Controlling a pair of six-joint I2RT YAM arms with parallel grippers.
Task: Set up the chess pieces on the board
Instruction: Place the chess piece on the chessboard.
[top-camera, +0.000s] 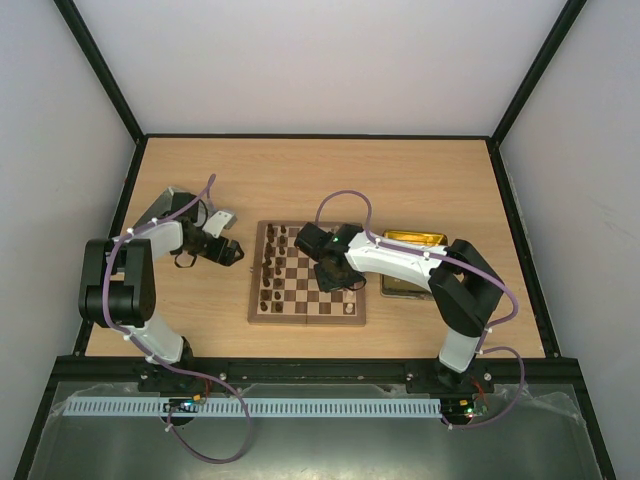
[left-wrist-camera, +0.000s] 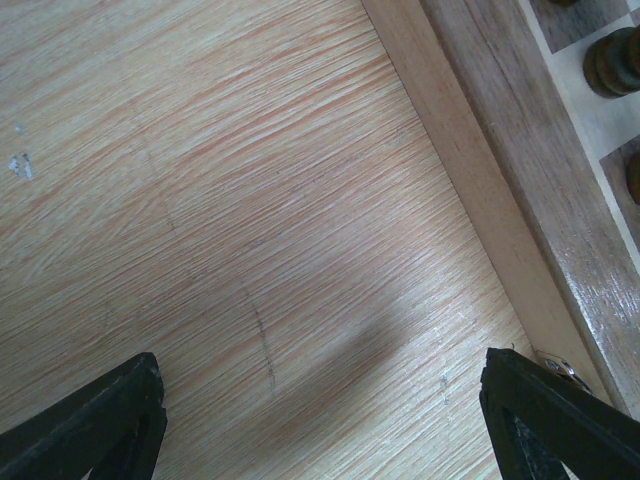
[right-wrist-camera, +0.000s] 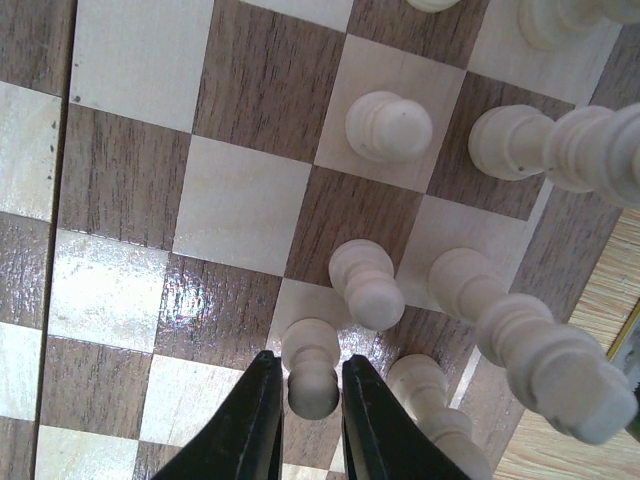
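Note:
The board (top-camera: 300, 318) lies in the middle of the table. Dark brown pieces (top-camera: 272, 265) stand in its left columns. My right gripper (top-camera: 330, 278) reaches over the board's right half. In the right wrist view its fingers (right-wrist-camera: 308, 400) are closed round the head of a cream pawn (right-wrist-camera: 312, 365) whose base rests on a light square. Other cream pieces (right-wrist-camera: 388, 126) stand close by on the right. My left gripper (top-camera: 232, 250) is open and empty, low over the bare table (left-wrist-camera: 250, 200) beside the board's left border (left-wrist-camera: 500, 150). A dark piece (left-wrist-camera: 612, 62) shows there.
A gold tin tray (top-camera: 412, 238) lies right of the board, partly under the right arm. Cream pieces (right-wrist-camera: 520, 340) crowd the board's right edge next to the held pawn. Black frame rails border the table.

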